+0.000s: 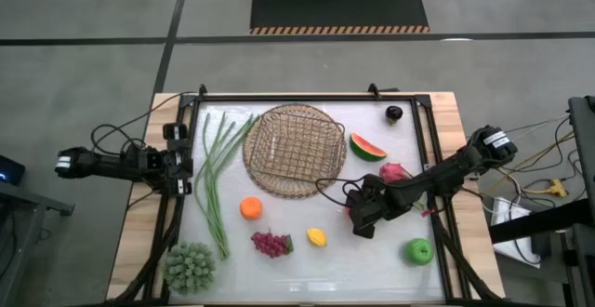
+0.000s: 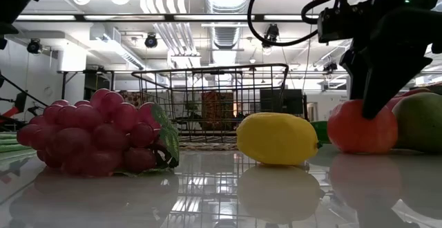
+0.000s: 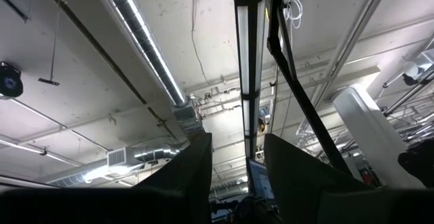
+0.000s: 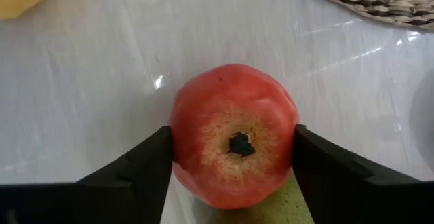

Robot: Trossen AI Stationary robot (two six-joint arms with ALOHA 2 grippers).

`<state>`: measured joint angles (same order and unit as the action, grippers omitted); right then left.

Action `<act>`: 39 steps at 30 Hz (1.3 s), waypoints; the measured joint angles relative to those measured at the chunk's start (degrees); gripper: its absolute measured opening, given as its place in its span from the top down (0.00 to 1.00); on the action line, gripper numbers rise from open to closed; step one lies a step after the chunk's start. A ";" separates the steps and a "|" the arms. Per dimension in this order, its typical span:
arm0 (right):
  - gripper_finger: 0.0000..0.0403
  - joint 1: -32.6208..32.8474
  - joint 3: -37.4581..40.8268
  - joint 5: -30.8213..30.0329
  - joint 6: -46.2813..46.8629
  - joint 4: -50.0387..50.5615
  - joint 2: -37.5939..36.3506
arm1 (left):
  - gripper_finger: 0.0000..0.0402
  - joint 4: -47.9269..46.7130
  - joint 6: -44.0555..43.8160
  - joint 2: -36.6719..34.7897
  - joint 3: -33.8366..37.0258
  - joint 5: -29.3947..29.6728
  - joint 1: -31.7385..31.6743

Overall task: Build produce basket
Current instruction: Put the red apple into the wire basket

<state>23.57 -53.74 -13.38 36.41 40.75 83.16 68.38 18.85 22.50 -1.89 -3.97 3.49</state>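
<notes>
At the worktop's left edge the left gripper waits, tipped up toward the ceiling, its jaws apart with only air between them. By the near left corner sits a bushy green toy vegetable with a knobbly head. Long thin green stalks run from near the far edge down toward that vegetable. Just to their right lies a small round orange fruit, and nearer the front edge a bunch of purple toy grapes.

A dark wire basket stands on a round flat mat of tan weave in the middle of the worktop, toward the far edge, with the stalks' tips close to its left rim. A yellow toy lemon lies near the front edge, right of the grapes. A red watermelon slice with a green rind sits just beside the basket's right rim.

Right of the basket and nearer the front, the right gripper is down at the worktop, its jaws clamped on the two sides of a red toy apple, which sits on the surface. Something green touches the apple. A pink dragon fruit lies beside the right arm, a small dark round object is near the far right corner, and a green toy apple is near the front right corner.
</notes>
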 joint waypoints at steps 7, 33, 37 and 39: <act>0.40 -0.69 -7.94 5.18 -1.71 4.72 -0.94 | 0.71 0.02 0.00 0.13 0.00 0.02 0.00; 0.40 -29.83 -56.08 9.12 -24.46 14.72 18.32 | 0.71 -0.39 4.07 0.35 0.00 0.21 -0.02; 0.40 -34.28 -62.77 9.19 -24.05 20.62 26.63 | 0.71 -0.36 4.07 0.35 0.00 0.22 -0.02; 0.40 -35.41 -65.39 9.34 -24.62 23.88 30.08 | 0.71 -0.37 4.07 0.35 0.00 0.22 -0.02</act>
<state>-11.84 -119.13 -4.04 11.79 64.63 113.24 68.01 22.92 22.85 -1.89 -3.75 3.46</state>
